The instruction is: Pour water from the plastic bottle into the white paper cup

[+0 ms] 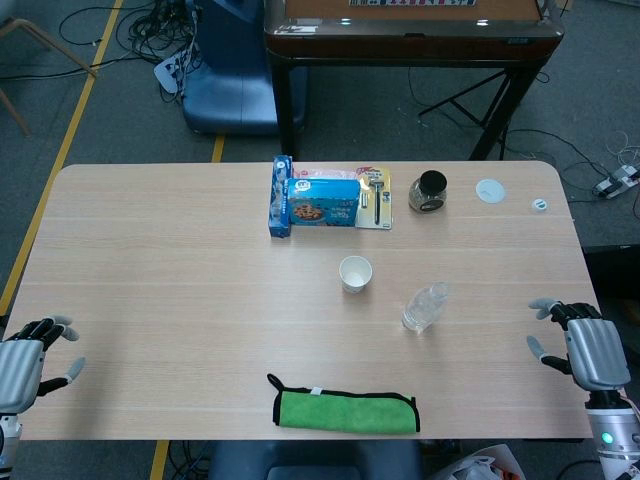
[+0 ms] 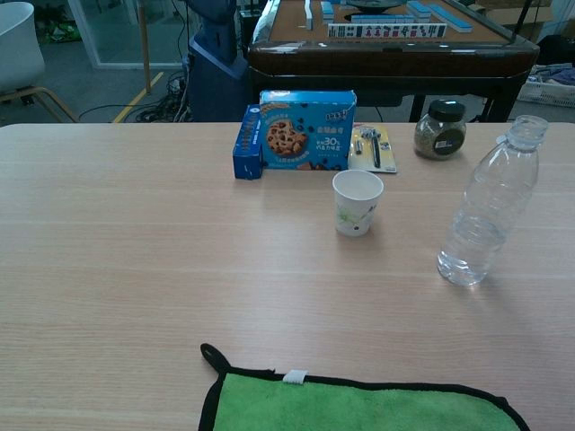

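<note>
A clear plastic bottle (image 1: 425, 307) (image 2: 490, 206) stands upright right of the table's middle, uncapped and partly filled with water. The white paper cup (image 1: 355, 273) (image 2: 357, 202) stands upright just to its left, a little farther back. My right hand (image 1: 582, 343) hovers at the table's right edge, fingers spread, holding nothing, well right of the bottle. At the front left corner my left hand (image 1: 30, 355) is likewise open and empty. The chest view shows neither hand.
A green cloth (image 1: 345, 410) (image 2: 359, 404) lies at the front edge. At the back are a blue cookie box (image 1: 322, 201) (image 2: 307, 129), a carded tool (image 1: 376, 197), a dark-lidded jar (image 1: 428, 191) (image 2: 439, 128), a white lid (image 1: 490, 190) and a small cap (image 1: 540, 204).
</note>
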Tool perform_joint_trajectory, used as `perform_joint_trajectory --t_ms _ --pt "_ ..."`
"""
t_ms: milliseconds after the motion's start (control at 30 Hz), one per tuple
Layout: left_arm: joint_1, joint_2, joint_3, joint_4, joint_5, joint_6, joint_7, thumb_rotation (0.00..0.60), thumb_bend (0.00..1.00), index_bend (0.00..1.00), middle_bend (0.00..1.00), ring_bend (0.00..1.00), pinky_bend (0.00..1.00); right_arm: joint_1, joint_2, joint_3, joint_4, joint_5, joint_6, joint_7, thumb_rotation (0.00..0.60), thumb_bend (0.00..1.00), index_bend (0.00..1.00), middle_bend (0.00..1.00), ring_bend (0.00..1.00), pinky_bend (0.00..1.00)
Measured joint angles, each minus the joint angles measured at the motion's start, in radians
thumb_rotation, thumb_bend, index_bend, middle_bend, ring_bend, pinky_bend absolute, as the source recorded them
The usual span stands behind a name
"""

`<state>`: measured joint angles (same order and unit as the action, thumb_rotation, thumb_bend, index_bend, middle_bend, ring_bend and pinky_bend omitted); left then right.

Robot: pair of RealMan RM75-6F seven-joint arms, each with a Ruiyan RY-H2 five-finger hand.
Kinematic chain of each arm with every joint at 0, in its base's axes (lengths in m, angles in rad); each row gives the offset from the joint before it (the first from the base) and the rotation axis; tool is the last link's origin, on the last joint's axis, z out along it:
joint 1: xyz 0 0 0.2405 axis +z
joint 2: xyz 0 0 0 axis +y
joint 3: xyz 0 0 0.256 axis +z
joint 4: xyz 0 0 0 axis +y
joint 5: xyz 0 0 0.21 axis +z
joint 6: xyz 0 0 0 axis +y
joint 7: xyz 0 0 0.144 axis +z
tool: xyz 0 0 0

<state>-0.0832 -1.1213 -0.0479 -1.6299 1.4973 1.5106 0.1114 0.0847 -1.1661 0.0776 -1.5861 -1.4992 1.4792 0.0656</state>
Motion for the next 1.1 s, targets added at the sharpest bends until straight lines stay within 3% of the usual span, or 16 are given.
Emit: perform_joint_trajectory --t_ms 167,233,367,400,467,533,567,600,700,800,1100 --pt "0.003 0.002 -0.001 0.002 -0.002 0.006 -0.004 0.6 0.22 0.5 0.34 0.34 0.55 0.002 -0.006 0.005 -0.001 0.009 -0.003 0.008 0.6 0.25 0.38 0.44 0.44 0.35" --pt "0.003 0.003 -0.002 0.003 -0.004 0.005 -0.007 0.6 0.22 0.47 0.34 0.34 0.55 0.004 -0.007 0.006 0.001 0.014 -0.011 0.015 0.6 0.24 0.37 0.4 0.39 0.35" --pt "0.002 0.009 0.005 0.009 0.014 0.003 -0.024 0.6 0.14 0.02 0.44 0.44 0.69 0.008 -0.023 0.012 0.015 0.02 -0.011 0.033 0.6 0.2 0.25 0.27 0.25 0.35" --pt "0.002 0.012 0.008 0.009 0.019 0.002 -0.035 0.6 0.12 0.0 0.45 0.46 0.72 0.008 -0.03 0.013 0.02 0.021 -0.011 0.037 0.6 0.17 0.21 0.24 0.22 0.35" --pt "0.002 0.021 0.014 0.011 0.037 0.003 -0.066 0.6 0.1 0.0 0.42 0.46 0.73 0.013 -0.039 0.013 0.027 0.023 -0.02 0.042 0.6 0.11 0.15 0.18 0.17 0.34" --pt "0.003 0.025 0.016 0.012 0.051 0.004 -0.079 0.6 0.09 0.01 0.27 0.38 0.73 0.018 -0.044 0.012 0.031 0.026 -0.034 0.045 0.6 0.08 0.12 0.14 0.14 0.31" --pt "0.004 0.026 0.016 0.012 0.05 0.006 -0.072 0.6 0.09 0.07 0.15 0.3 0.73 0.022 -0.049 0.012 0.034 0.027 -0.042 0.047 0.6 0.06 0.12 0.13 0.13 0.31" --pt "0.005 0.026 0.016 0.013 0.047 0.008 -0.06 0.6 0.09 0.15 0.09 0.26 0.71 0.025 -0.052 0.012 0.036 0.029 -0.049 0.05 0.6 0.05 0.12 0.13 0.12 0.3" --pt "0.009 0.024 0.012 0.011 0.025 0.013 -0.005 0.6 0.09 0.34 0.08 0.23 0.6 0.037 -0.061 0.013 0.041 0.039 -0.077 0.064 0.6 0.03 0.1 0.11 0.11 0.29" --pt "0.012 0.024 0.008 0.005 0.0 0.01 0.014 0.6 0.1 0.36 0.08 0.23 0.56 0.055 -0.073 0.016 0.051 0.055 -0.117 0.082 0.6 0.01 0.1 0.09 0.08 0.27" --pt "0.014 0.025 0.002 -0.004 -0.018 0.002 0.022 0.6 0.1 0.37 0.08 0.23 0.56 0.129 -0.154 0.052 0.129 0.096 -0.212 0.144 0.6 0.01 0.1 0.09 0.08 0.22"
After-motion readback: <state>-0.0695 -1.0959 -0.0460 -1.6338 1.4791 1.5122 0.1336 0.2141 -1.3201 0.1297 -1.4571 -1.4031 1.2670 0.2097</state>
